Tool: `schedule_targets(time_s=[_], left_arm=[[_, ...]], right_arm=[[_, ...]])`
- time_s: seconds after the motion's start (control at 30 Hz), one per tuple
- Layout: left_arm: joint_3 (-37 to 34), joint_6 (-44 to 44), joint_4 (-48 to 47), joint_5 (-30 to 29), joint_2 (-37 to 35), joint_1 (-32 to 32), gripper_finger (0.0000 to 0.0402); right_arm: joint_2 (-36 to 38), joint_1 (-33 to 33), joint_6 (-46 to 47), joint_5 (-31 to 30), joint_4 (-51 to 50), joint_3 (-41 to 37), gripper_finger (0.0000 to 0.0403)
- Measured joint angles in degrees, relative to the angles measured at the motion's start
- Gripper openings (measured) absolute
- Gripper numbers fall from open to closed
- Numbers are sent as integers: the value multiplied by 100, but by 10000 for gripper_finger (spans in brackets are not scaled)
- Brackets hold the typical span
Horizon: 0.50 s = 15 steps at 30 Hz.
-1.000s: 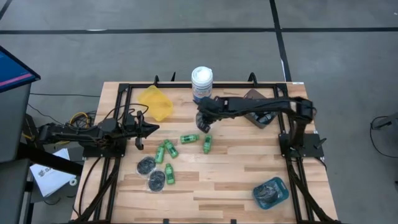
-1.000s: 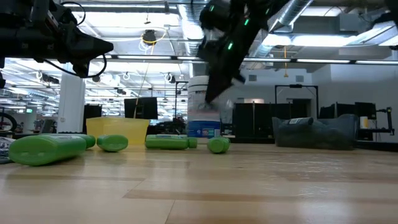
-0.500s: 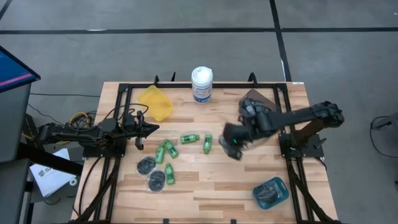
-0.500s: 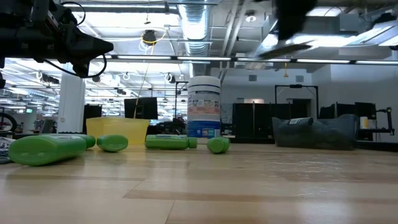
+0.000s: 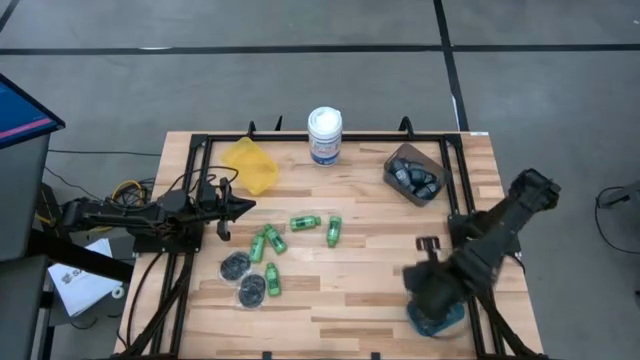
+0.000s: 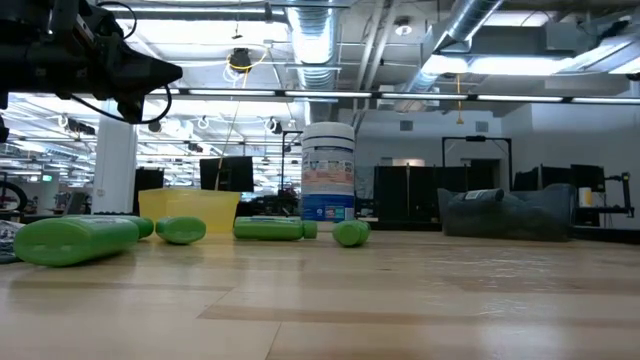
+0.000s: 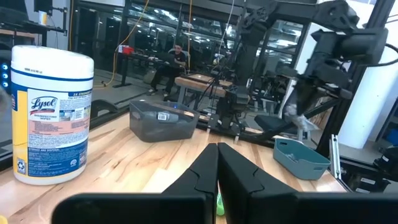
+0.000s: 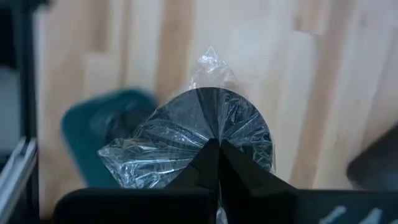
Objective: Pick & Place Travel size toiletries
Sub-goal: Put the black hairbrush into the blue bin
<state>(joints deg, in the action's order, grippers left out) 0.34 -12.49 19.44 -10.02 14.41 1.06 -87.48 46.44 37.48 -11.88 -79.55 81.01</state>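
My right gripper hangs over the table's near right corner, pointing down, shut on a flat round dark disc in shiny wrap. A teal bin stands just beneath and beside it. Several green mini bottles and two wrapped discs lie flat on the middle left of the table. Dark blue-grey mini bottles fill a brown bin. My left gripper waits shut and level at the left side, touching nothing. My right gripper pinches the wrapped disc between its two fingers, which meet at the disc's middle. The fingers come from above, pointing down. The disc is lifted clear of the table, with crinkled wrap sticking out past its far edge.
A white tub with a blue label stands at the far middle, and a yellow bin to its left. A black frame rims the table. Bare wood lies between the bottles and the teal bin.
My right gripper has swung from near the white tub across the table toward the near right corner, rising and rolling as it went, and now hangs over the teal bin. It has left the low view. The brown bin now shows uncovered.
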Motion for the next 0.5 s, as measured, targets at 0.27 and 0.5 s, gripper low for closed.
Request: schedule_targets(time_s=[0.27,0.5], left_arm=[[0,0,16,0,0,0,2],[0,0,48,0,0,0,2]], right_arm=[[-413,1015,-7,8,-59,1,0],[-1266,1097,-660,872,-35,-6,0]])
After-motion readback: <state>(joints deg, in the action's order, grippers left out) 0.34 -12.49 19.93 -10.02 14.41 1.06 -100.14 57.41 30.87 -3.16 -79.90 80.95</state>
